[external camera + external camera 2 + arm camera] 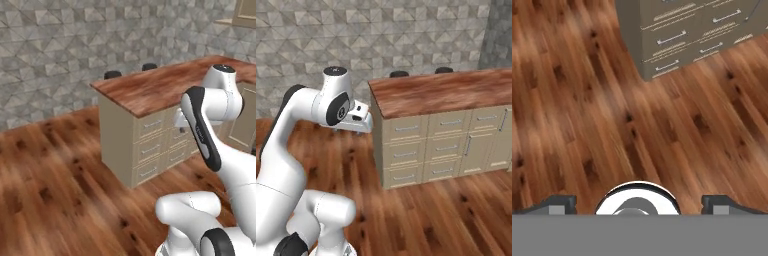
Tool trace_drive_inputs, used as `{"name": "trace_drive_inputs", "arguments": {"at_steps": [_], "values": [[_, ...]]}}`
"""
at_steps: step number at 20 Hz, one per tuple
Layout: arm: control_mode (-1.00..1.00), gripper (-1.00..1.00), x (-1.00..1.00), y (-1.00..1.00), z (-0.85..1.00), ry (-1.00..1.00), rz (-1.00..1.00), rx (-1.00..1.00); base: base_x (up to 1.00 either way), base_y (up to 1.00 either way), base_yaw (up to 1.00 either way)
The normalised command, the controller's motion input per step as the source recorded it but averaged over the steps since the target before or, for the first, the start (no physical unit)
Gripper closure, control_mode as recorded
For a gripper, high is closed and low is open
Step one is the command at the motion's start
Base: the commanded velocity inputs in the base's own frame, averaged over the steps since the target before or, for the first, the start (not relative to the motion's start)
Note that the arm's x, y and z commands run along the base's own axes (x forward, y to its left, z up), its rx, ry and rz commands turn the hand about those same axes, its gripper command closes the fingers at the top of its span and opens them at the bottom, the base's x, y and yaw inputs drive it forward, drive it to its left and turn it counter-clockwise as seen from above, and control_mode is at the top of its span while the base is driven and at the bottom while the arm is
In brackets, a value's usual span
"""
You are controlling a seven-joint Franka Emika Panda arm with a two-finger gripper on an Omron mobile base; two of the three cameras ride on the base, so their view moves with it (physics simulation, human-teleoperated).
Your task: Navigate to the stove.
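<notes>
A drawer-fronted island point(421, 145) with a wooden tabletop point(160, 85) blocks the centre and right of both base views. Bare wood floor point(55, 180) lies open across the left and lower frame, ending at the stone wall point(75, 40).

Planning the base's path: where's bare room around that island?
Bare wood floor stretches from the island's drawer side and its near end out to the stone wall. The island's wooden top looks bare too. Tightest spot: behind it, where two dark stools sit at the island's far side.
</notes>
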Motion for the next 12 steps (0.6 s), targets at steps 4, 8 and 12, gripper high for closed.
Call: {"name": "trace_drive_inputs", "arguments": {"at_steps": [4,8,12], "values": [[1.0,-1.0,0.0,0.0,0.0,0.0,0.0,0.0,0.69,-0.74,0.19],[1.0,-1.0,0.0,0.0,0.0,0.0,0.0,0.0,0.57,-0.85,0.2],[1.0,-1.0,0.0,0.0,0.0,0.0,0.0,0.0,0.55,-0.97,0.13]]}}
